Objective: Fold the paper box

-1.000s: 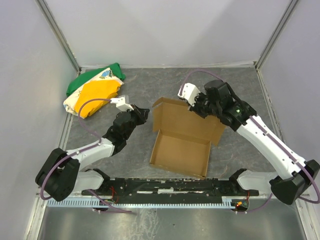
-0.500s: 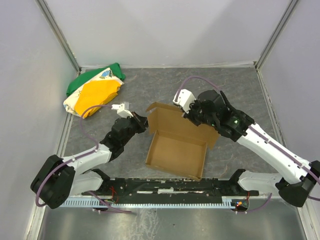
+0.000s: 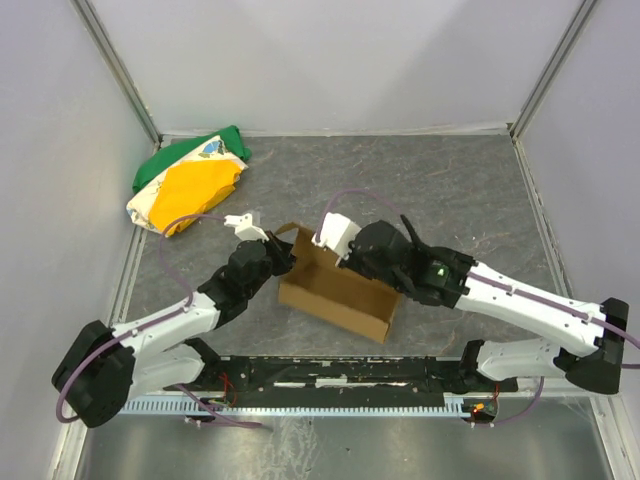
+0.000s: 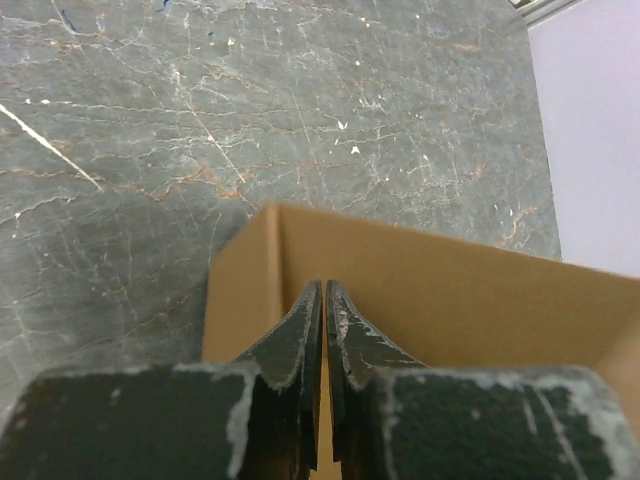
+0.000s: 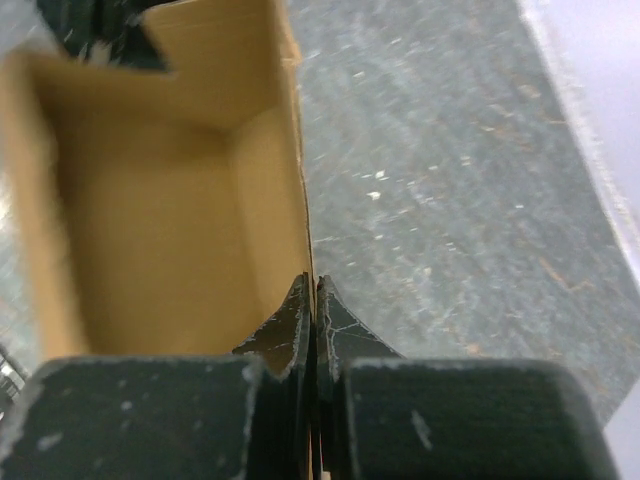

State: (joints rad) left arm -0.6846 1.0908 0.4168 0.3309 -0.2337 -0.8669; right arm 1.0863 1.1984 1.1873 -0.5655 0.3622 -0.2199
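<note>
Over the far wall of the shallow brown cardboard paper box (image 3: pixel 335 300), my right wrist and its white camera housing block the overhead view, so the fingertips of my right claw (image 5: pixel 309 285) are hidden from up there. The wrist view settles it: both fingers are pressed tight, with the top edge of that wall sandwiched between them. The box's open inside lies left of the wall and the grey marbled table (image 3: pixel 450 190) lies right of it. The nearest stretch of the wall vanishes under my claw body, and the box's opposite wall is a blur.

Now the box's left end, and my left claw (image 4: pixel 325 295). Its fingers are almost together, with only a thin slit between them. A streak of brown shows low in the slit, but I cannot tell whether cardboard is pinched there. The tips point over a corner of the box. The box runs out of frame on the right, and my claw body covers its near part.

My left arm lies low, its forearm slanting up to the box's left corner. My right arm stretches long and nearly level from the box's right side, its wrist bent down over the far wall.

The box sits askew on the table between my two claws. A green, yellow and white cloth bundle (image 3: pixel 190 180) lies well beyond its left end.
</note>
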